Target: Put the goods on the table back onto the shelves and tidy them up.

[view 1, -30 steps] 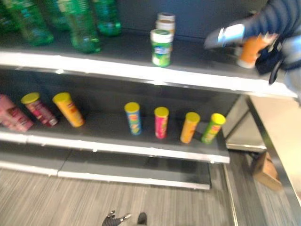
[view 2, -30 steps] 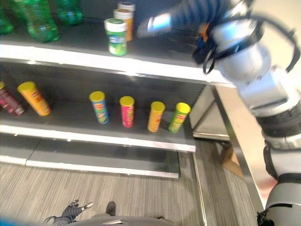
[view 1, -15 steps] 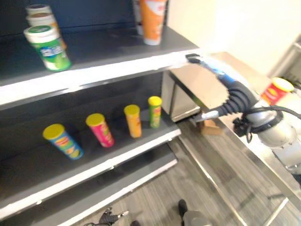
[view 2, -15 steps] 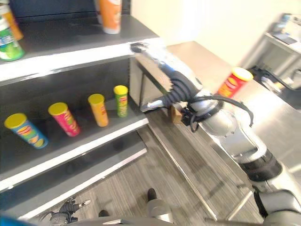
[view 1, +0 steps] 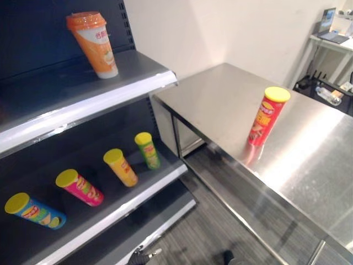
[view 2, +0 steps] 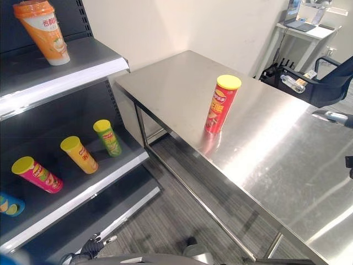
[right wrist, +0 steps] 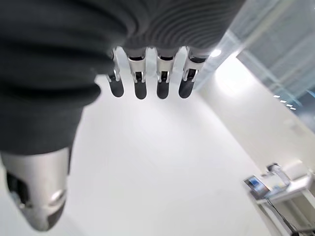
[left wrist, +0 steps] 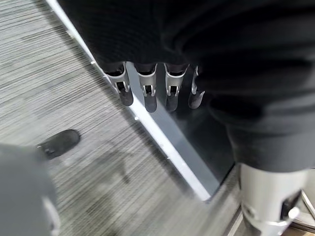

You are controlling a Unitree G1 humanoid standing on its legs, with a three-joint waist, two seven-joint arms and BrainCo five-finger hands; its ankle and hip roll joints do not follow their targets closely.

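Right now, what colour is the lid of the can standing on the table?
Yellow, on a red chip can; clearest in the right eye view.

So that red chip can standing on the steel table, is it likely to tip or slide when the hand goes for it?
The red chip can is tall and narrow and stands upright, so a push near its yellow lid would probably topple it. The steel table looks smooth and shiny, so a low push may slide it. Lying down, it would likely roll.
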